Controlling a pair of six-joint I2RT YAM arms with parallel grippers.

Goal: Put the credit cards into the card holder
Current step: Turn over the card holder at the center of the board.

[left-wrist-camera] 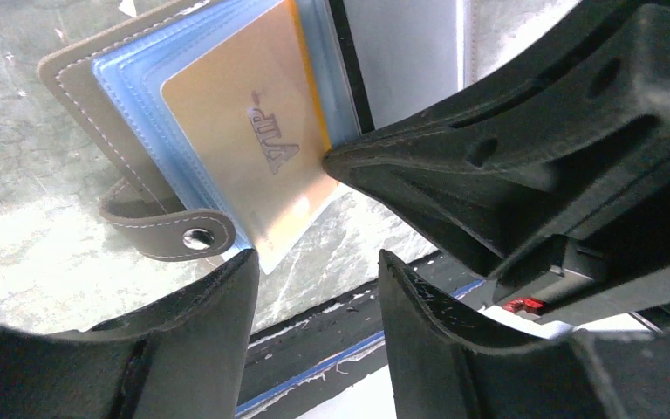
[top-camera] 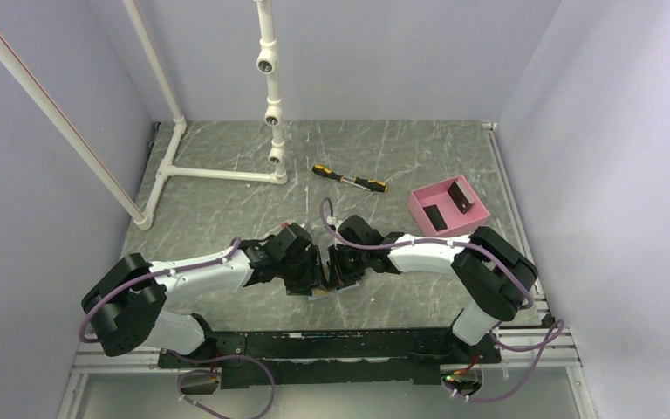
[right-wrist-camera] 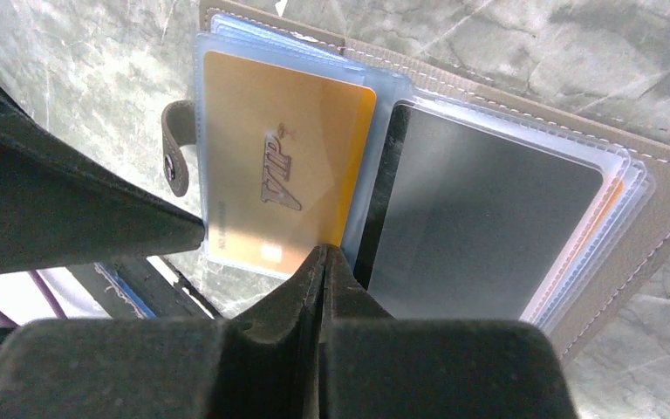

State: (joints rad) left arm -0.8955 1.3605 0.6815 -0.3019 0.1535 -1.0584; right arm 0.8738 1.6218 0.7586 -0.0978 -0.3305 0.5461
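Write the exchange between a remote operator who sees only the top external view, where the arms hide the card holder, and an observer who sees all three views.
Operator: What am I missing down there?
Observer: The right wrist view shows the card holder lying open, with a dark card tucked into one side.
Operator: And the other side?
Observer: A tan card marked VIP lies there, and the tip of the shut right gripper is against its edge.
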